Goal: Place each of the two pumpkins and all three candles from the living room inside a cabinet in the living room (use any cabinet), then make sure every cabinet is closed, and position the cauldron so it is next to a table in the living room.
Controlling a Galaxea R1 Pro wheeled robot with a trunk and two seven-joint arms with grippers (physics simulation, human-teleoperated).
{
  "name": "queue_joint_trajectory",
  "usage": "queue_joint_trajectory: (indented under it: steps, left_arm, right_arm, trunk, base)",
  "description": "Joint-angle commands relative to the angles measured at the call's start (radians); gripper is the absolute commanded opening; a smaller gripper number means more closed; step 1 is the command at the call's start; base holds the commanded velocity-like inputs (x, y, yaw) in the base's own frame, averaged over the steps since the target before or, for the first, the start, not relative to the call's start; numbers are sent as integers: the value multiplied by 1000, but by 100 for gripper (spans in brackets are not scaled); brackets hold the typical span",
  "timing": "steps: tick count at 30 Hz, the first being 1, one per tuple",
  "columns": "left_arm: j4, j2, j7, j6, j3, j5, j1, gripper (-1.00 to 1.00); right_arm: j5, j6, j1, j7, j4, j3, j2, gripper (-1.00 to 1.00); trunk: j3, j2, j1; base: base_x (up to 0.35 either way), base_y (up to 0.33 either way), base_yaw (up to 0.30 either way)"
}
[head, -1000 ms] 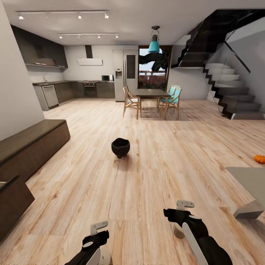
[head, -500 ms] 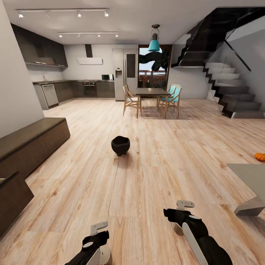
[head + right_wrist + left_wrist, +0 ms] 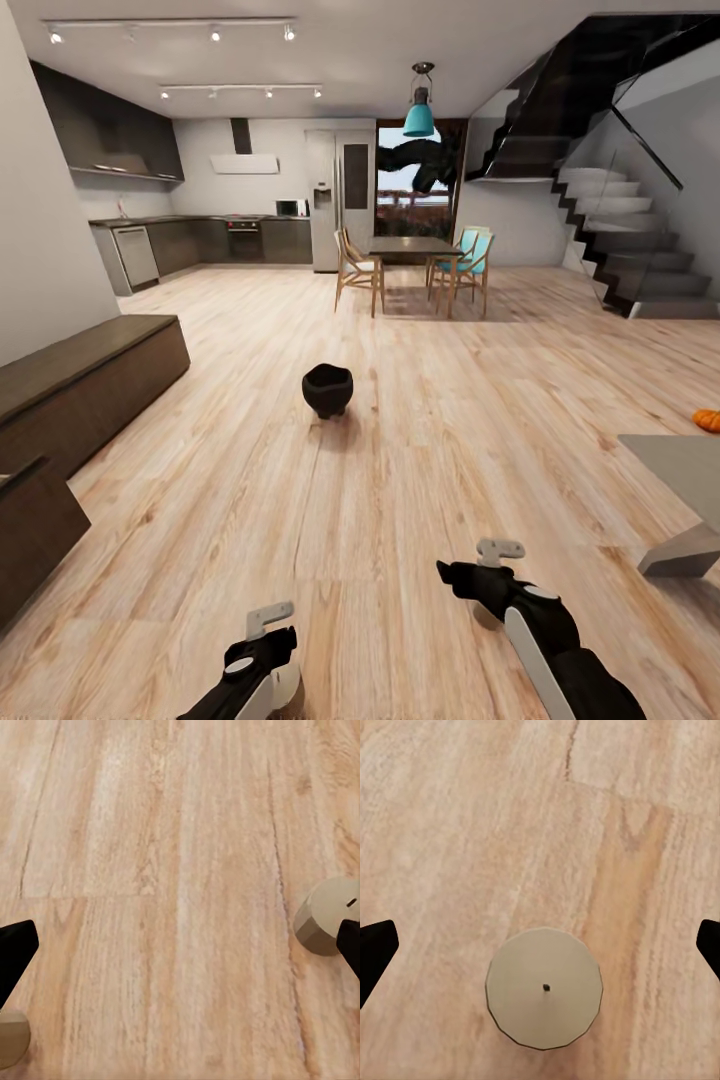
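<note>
The whole head view is shifting a little against the earlier frames, so the base or head is moving; against that shift, the right gripper [image 3: 455, 572] is creeping slightly forward over the floor [image 3: 400, 480].

Both hands are hanging low with fingers spread wide and nothing between them. The left gripper [image 3: 540, 945] is hovering directly above a pale round candle [image 3: 544, 988] with a dark wick, standing upright on the boards. In the right wrist view, another candle [image 3: 326, 915] is standing just beside one fingertip [image 3: 15, 945] of the pair's opposite number, and the candle under the left gripper is peeking in at the frame's edge.

The cauldron [image 3: 328, 389] is sitting mid-floor, well apart from the dining table [image 3: 412, 246]. One pumpkin [image 3: 707, 420] is lying beyond the far edge of the grey table [image 3: 680, 465]. The cabinet [image 3: 90, 375] is running along the left wall, with what looks like an opened front nearest the robot.

For a clean pick, the left arm should be descending straight, keeping the wick centred between the fingers, closing low on the candle's side so it is not tipping. Steadying the base first would be helping.
</note>
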Motion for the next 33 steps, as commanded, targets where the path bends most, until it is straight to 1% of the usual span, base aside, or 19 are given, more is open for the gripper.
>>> queue_joint_trajectory:
  steps: [1, 6, 22, 28, 33]
  left_arm:
    - [-2, 1, 9, 3, -9, 7, -1, 100]
    - [-2, 0, 10, 2, -9, 7, -1, 100]
    - [-2, 0, 14, 1, -9, 3, -1, 100]
    - [-4, 0, 32, -34, -11, 2, -1, 100]
    - [-7, -1, 40, -45, -13, 1, -1, 100]
  right_arm:
    - [-10, 3, 1, -7, -4, 3, -2, 100]
    - [-10, 3, 5, 3, -12, 2, -5, 100]
    - [-10, 3, 7, 6, -14, 1, -5, 100]
    - [-12, 2, 7, 6, -14, 1, -5, 100]
    - [-12, 2, 7, 6, -13, 1, -5, 100]
  trunk:
    - [-4, -5, 2]
    - [-24, -6, 5]
    - [-86, -10, 12]
    - [-86, -10, 12]
    - [-86, -10, 12]
  base:
    - [0, 0, 0]
    - [0, 0, 0]
    - [0, 0, 0]
    - [0, 0, 0]
    - [0, 0, 0]
